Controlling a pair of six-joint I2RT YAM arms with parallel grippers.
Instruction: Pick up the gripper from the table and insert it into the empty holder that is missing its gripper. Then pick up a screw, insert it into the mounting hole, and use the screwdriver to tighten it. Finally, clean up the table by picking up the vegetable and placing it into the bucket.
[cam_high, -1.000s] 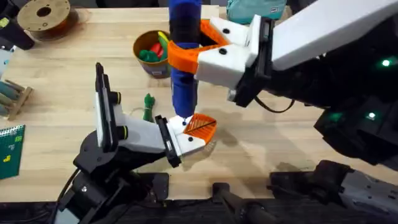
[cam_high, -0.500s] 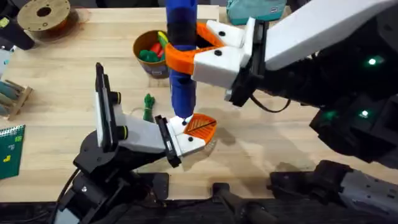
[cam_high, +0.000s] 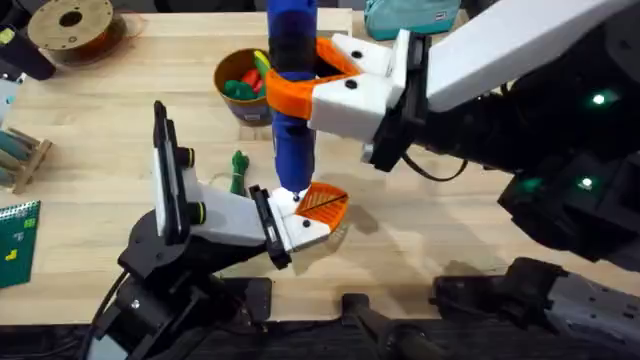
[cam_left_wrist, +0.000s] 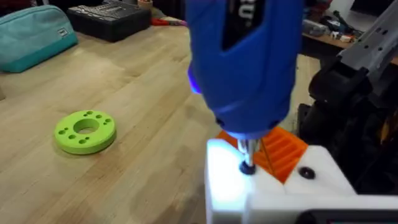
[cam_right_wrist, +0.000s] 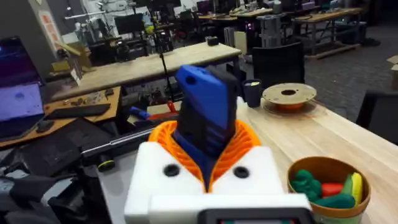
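Blue screwdriver (cam_high: 292, 90) is clamped upright in the right gripper (cam_high: 318, 78) jaws, bit on the screw (cam_left_wrist: 247, 167); tightening is judged underway, left gripper (cam_high: 310, 215) jaws shut, vegetable (cam_high: 238, 170) next.

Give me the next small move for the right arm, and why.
Probably hold the screwdriver upright and keep driving. The right gripper is shut on it, and in the left wrist view its bit stands on the screw in the white part. The vegetable lies on the table, so cleanup comes later.
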